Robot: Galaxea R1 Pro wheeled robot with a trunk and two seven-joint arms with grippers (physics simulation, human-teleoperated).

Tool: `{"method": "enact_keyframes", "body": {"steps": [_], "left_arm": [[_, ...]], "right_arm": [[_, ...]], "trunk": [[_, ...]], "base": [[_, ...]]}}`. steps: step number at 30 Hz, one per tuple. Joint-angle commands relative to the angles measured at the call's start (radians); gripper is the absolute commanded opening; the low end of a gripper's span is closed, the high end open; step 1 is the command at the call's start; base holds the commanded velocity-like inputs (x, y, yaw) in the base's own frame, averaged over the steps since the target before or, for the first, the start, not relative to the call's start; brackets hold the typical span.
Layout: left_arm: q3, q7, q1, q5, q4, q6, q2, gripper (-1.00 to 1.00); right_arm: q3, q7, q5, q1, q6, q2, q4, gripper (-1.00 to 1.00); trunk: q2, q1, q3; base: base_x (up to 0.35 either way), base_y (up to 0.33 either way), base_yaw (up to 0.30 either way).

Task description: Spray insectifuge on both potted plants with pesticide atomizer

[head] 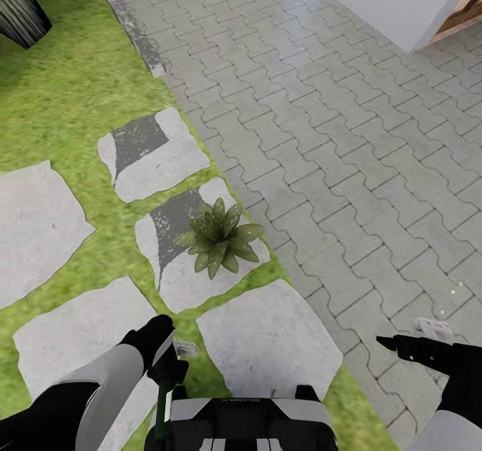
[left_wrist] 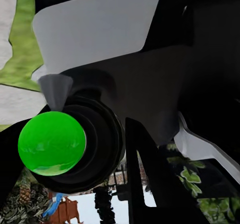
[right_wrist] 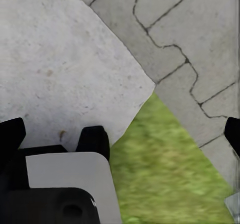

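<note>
One potted plant [head: 217, 236], a low rosette of pointed olive leaves, stands on a grey stepping stone [head: 181, 277] ahead of me, near the paving's edge. The other potted plant is out of view. My left gripper [head: 167, 364] is low at the left, short of the plant, shut on the pesticide atomizer [head: 161, 407], whose dark green body hangs below the fingers. In the left wrist view the atomizer [left_wrist: 51, 143] appears end-on as a bright green disc inside dark rings. My right gripper [head: 402, 344] hovers over the paving at the lower right, open, its fingers [right_wrist: 10, 134] spread wide and holding nothing.
Grey interlocking paving [head: 335, 136] covers the right side. Green lawn [head: 67, 89] with several irregular stepping stones lies at the left. A dark striped plant [head: 20, 9] sits at the far left corner and a white wall [head: 395, 2] at the far right. My own base [head: 248, 417] shows below.
</note>
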Motion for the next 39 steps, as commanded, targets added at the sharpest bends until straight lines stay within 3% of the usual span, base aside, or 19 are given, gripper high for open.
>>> {"method": "enact_keyframes", "body": {"steps": [1, 13, 39], "left_arm": [[0.004, -0.007, 0.000, -0.010, -0.001, 0.004, 0.000, -1.00], [0.002, -0.007, 0.000, -0.012, -0.001, 0.004, 0.000, -1.00], [0.003, -0.007, 0.000, -0.012, -0.001, 0.004, 0.000, -1.00]], "right_arm": [[-0.002, 0.007, 0.005, -0.001, 0.007, 0.000, -0.001, 1.00], [-0.002, 0.007, 0.005, -0.001, 0.007, 0.000, -0.001, 1.00], [-0.002, 0.007, 0.005, -0.002, 0.007, 0.000, -0.001, 1.00]], "trunk": [[0.000, 0.000, -0.001], [0.000, 0.000, -0.008], [0.000, 0.000, -0.013]], "base": [[0.228, -0.232, 0.113], [0.212, -0.221, 0.101], [0.003, -0.023, 0.255]]}}
